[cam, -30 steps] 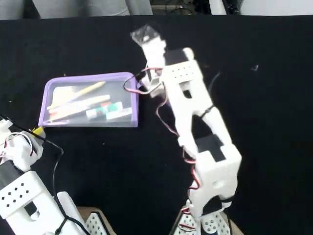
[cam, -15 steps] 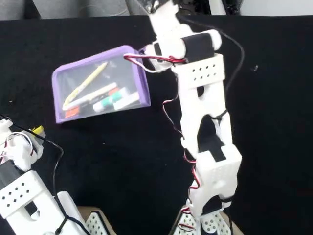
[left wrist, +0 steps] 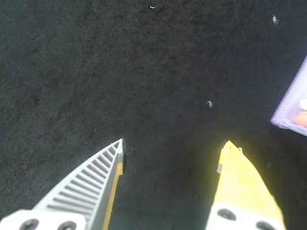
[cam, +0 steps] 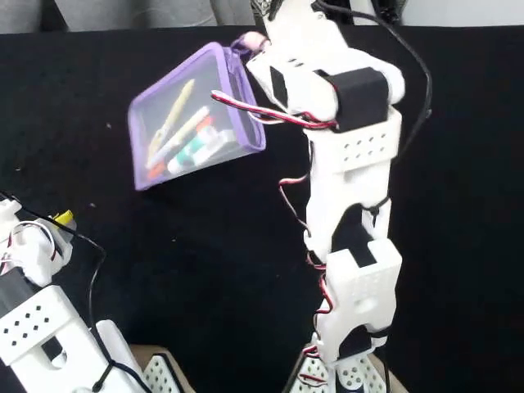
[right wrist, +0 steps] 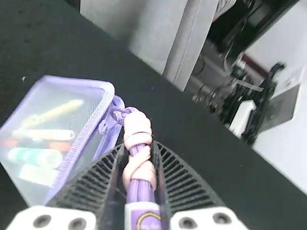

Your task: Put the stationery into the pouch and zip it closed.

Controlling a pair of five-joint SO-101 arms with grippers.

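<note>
At the table's (cam: 458, 98) near left corner, the left gripper (left wrist: 174, 142) hangs over bare black cloth (left wrist: 96, 62), its white and yellow fingers spread wide with nothing between them. A corner of the pouch (left wrist: 292, 110) shows just beyond the yellow finger. Toward the far edge, left of centre, the clear, purple-trimmed pouch (cam: 192, 115) is held up steeply tilted by one corner. Whether its low corner touches the cloth cannot be told. Inside it, the stationery lies bunched along the lower side: a yellow pencil (cam: 176, 110) beside several markers (cam: 192, 147) with red and green caps. At the pouch's raised corner, the right gripper (right wrist: 138, 148) has its ribbed black fingers pressed onto the knotted pink-and-purple zip pull (right wrist: 136, 134). The right arm (cam: 352, 205) rises from the near edge, right of centre, to the far edge.
</note>
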